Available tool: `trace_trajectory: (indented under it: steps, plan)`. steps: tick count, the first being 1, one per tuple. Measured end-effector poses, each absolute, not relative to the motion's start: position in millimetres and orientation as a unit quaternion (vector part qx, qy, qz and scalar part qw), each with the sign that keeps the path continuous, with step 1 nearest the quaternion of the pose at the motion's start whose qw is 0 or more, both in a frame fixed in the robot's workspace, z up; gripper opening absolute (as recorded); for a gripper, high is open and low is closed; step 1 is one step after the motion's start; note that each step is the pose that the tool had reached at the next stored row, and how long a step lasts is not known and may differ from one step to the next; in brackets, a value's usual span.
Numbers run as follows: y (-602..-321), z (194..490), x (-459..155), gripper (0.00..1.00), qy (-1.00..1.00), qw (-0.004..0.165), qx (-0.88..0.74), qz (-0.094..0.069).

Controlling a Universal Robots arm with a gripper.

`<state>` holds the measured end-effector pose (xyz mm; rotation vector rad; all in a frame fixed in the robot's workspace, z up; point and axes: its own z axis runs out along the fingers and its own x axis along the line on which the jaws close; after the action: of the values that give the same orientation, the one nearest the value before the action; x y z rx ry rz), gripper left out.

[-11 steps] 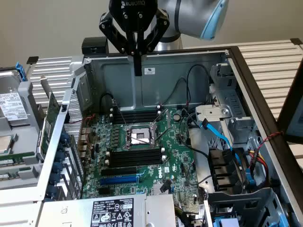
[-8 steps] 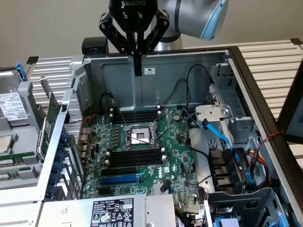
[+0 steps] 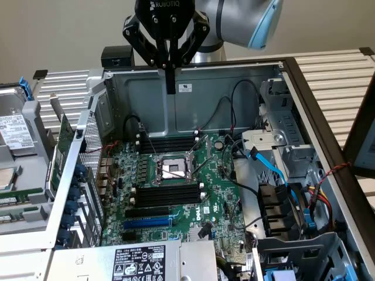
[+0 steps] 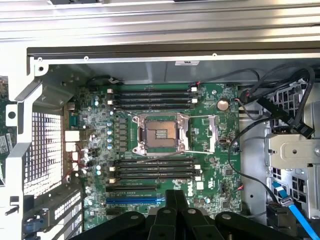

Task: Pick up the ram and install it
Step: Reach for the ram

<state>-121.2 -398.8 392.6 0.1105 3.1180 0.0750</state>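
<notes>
1. Exterior view: the gripper [image 3: 170, 88] hangs at 12 o'clock, tips pressed together and pointing down, with nothing between them.
2. It hovers high over the open case [image 3: 234, 76], well above the board [image 3: 217, 175].
3. In the wrist view, the closed fingers [image 4: 167, 212] point at the board near the blue slot [image 4: 135, 200]. Black slots [image 4: 150, 168] lie between that slot and the socket [image 4: 160, 132].
4. The ram [image 3: 17, 198], a green stick, lies outside the case at 9 o'clock of the board, well apart from the gripper.
</notes>
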Motion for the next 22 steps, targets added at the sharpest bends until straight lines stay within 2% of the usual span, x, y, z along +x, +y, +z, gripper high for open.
trace_trajectory:
  steps: [22]
  plan:
    - [-406,392,-205,0.1,0.999,0.01,0.035,0.03]
